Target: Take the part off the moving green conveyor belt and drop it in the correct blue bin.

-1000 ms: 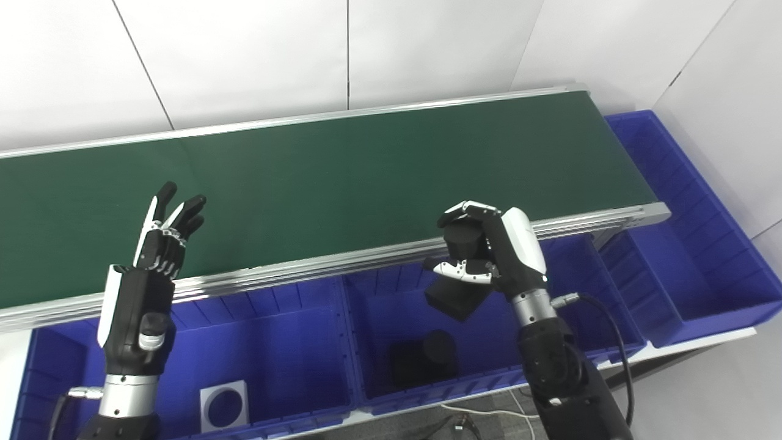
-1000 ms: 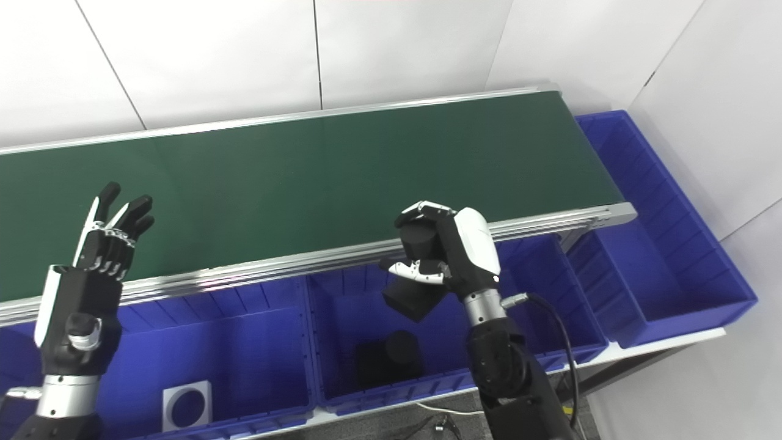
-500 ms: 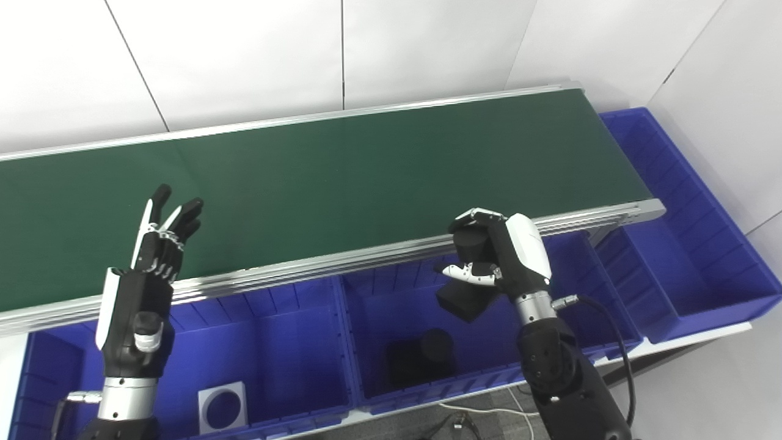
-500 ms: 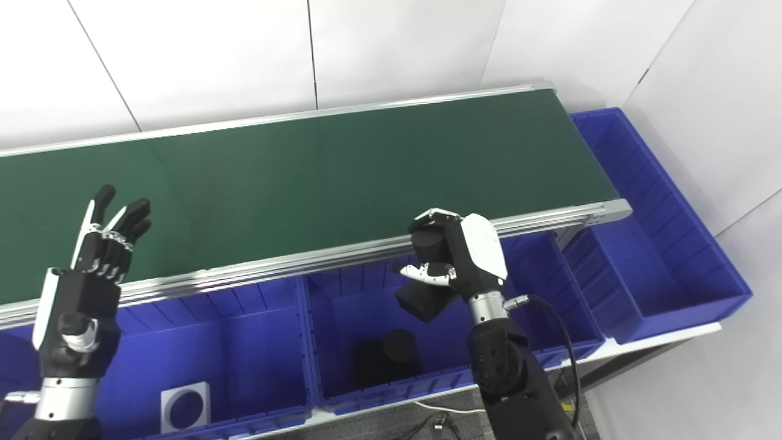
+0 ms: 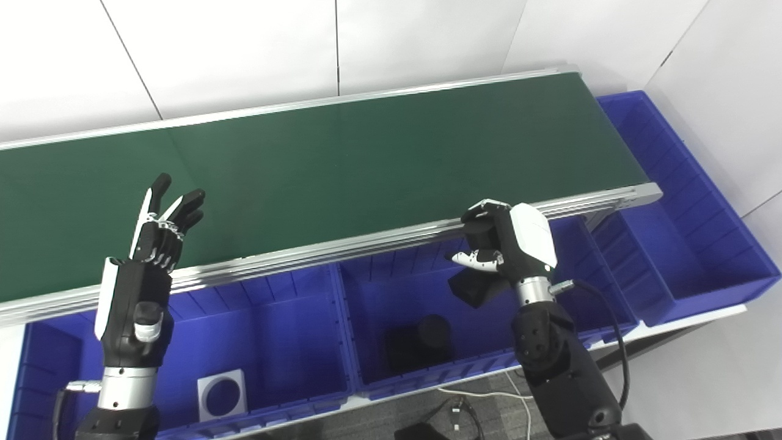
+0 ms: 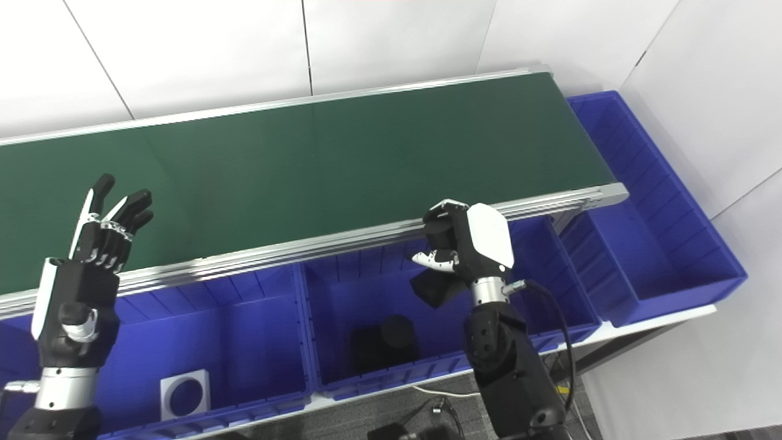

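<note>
The right hand (image 5: pixel 510 247) fingers grip a black blocky part (image 5: pixel 473 285) over the middle blue plastic bin (image 5: pixel 366 293). At 9 o'clock, the left hand (image 5: pixel 143 269) fingers are spread open.

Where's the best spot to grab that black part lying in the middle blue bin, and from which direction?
Judging from the picture, grip the raised round cylinder on the black part from straight above; it stands up from the flat square base, and the middle bin walls block sideways approaches.
</note>
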